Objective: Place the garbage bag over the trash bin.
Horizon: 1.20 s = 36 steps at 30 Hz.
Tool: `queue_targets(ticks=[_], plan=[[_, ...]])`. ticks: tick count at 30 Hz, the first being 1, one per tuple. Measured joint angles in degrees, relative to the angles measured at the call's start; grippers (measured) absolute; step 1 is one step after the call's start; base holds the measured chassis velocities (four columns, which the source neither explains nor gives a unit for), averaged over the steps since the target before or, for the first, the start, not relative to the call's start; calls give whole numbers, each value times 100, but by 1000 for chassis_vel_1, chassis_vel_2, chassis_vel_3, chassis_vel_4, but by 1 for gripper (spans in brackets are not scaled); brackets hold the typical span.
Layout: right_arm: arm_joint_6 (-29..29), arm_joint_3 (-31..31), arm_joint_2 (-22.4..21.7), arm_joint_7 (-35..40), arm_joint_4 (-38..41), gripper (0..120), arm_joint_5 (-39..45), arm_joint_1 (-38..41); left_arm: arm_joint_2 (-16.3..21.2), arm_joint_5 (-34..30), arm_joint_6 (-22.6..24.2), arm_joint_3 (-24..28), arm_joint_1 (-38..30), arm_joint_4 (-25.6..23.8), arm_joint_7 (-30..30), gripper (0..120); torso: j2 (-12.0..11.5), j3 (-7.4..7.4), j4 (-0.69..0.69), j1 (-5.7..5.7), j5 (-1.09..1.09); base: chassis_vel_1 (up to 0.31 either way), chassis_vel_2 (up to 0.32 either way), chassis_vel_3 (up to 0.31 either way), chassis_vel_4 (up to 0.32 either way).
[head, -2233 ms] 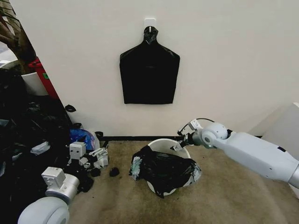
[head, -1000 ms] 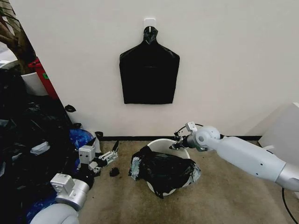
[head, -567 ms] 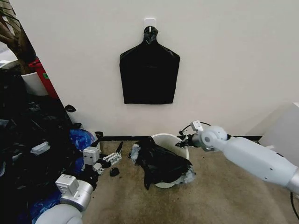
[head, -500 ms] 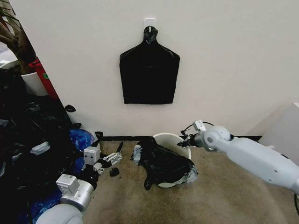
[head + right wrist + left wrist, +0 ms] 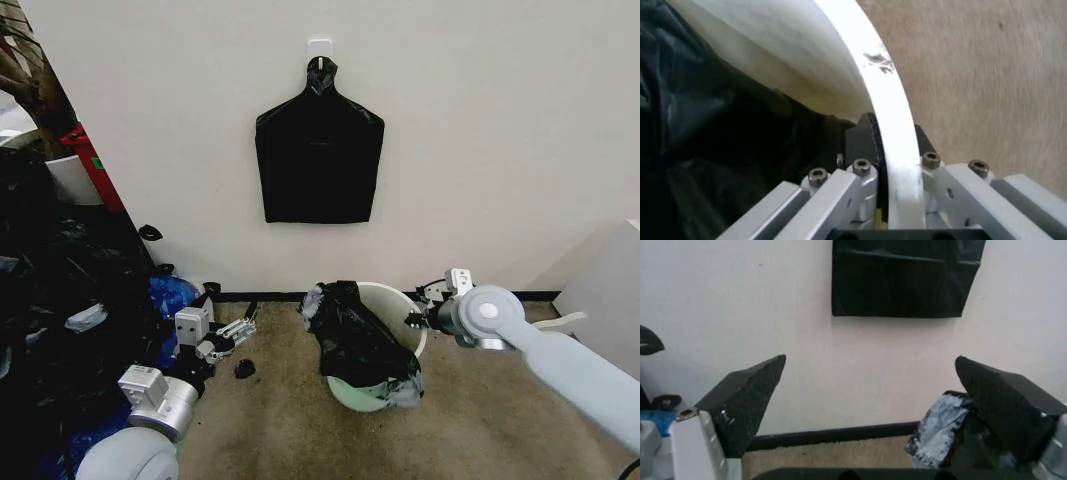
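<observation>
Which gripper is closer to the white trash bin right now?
Right. The right gripper clamps the trash bin rim; the left gripper hovers open, apart.

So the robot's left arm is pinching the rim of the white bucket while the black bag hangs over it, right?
Not quite: the right end effector is the one shut on the rim of the trash bin, with a finger on each side of it, as the right wrist view shows. The left end effector hangs open off to the side. The garbage bag does hang over the bin.
</observation>
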Motion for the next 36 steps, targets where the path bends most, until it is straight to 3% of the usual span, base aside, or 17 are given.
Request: queue_targets(ticks=[5,11,24,36], plan=[[1153,486,513,989,490,0,-331,-891,-109,89,-52,43,20,24,4,100,0,0,0,0,1,0,0,0,0],[1883,581,1006,1470,665,0,-907,-1211,-198,174,-75,89,56,26,4,100,0,0,1,0,0,0,0,0,0],[1796,172,1429,1114,562,0,-2351,-1418,-459,403,-163,62,270,21,11,100,0,1,1,0,1,0,0,0,0],[1746,-213,1483,1071,275,0,-2685,-1319,-547,484,-217,51,356,-34,23,100,0,1,1,1,1,0,0,0,0]])
